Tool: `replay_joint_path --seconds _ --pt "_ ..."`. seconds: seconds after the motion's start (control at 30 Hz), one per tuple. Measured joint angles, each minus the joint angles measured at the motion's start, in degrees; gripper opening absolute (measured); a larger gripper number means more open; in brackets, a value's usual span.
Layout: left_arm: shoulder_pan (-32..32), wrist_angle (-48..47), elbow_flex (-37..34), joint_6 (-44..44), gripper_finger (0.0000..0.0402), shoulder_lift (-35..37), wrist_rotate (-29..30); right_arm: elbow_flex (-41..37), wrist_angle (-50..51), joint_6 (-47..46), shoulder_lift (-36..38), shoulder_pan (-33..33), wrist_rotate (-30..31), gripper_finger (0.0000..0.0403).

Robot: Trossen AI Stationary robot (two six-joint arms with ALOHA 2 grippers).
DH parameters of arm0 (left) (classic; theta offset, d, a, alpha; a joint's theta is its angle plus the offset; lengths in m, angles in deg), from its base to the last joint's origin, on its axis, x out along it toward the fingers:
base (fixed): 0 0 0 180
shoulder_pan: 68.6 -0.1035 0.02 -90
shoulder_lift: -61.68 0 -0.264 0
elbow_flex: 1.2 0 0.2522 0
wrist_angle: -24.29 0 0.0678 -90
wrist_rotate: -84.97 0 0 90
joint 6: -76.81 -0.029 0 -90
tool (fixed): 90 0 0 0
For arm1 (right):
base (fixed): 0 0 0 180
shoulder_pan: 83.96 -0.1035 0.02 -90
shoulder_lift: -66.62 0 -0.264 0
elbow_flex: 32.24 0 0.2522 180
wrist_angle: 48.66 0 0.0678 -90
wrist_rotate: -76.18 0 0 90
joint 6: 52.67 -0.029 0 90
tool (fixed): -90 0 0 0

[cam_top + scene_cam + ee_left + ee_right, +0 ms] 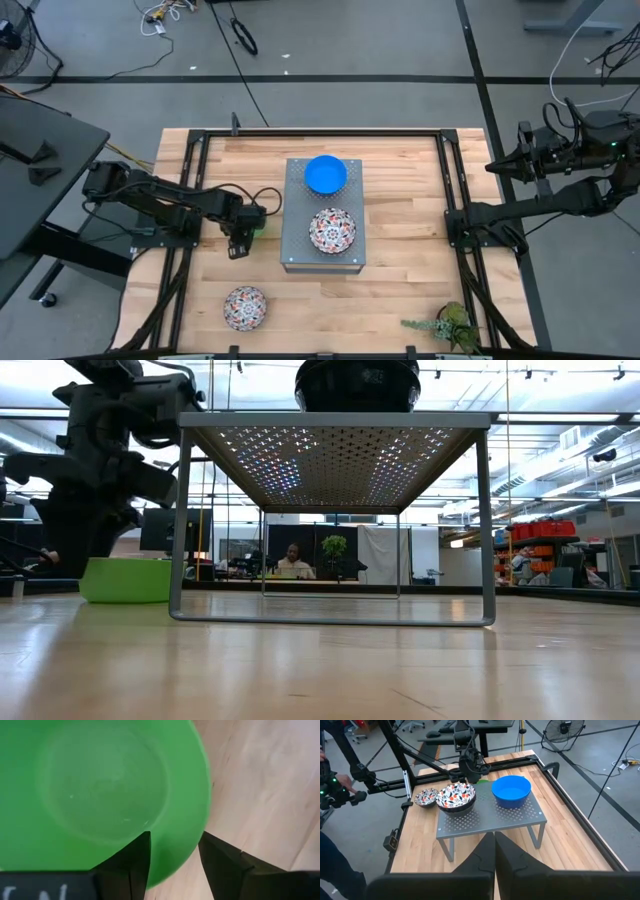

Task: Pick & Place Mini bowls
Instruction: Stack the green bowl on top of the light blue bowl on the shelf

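A green mini bowl stands on its base on the wood table, left of the grey perforated stand; the low view shows the green bowl under the arm. My left gripper points down over the bowl's rim, open, one finger above the inside and one outside. A bright blue bowl and a floral bowl sit on the stand's top. Another floral bowl rests on the table near the front. My right gripper is shut and raised off the table's right side.
A small potted plant stands at the table's front right. A black frame runs around the table. Bare wood lies right of the stand and along the front middle. People sit in the room beyond the table.
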Motion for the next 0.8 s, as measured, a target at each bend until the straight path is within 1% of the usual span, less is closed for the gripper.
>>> replay_joint_path --seconds 0.1,0.23,0.8 --pt "0.0 0.26 0.0 -0.42 0.0168 0.0 -0.02 0.0 0.0 0.0 0.0 -0.02 0.0 0.0003" --pt "0.0 0.28 0.0 -0.68 0.0151 0.0 0.0 -0.01 0.0 0.0 0.0 -0.02 0.0 0.0003" --pt "0.0 0.24 0.07 -0.38 0.0029 0.04 0.42 -0.02 0.0 0.0 0.0 -0.02 0.01 0.0003"
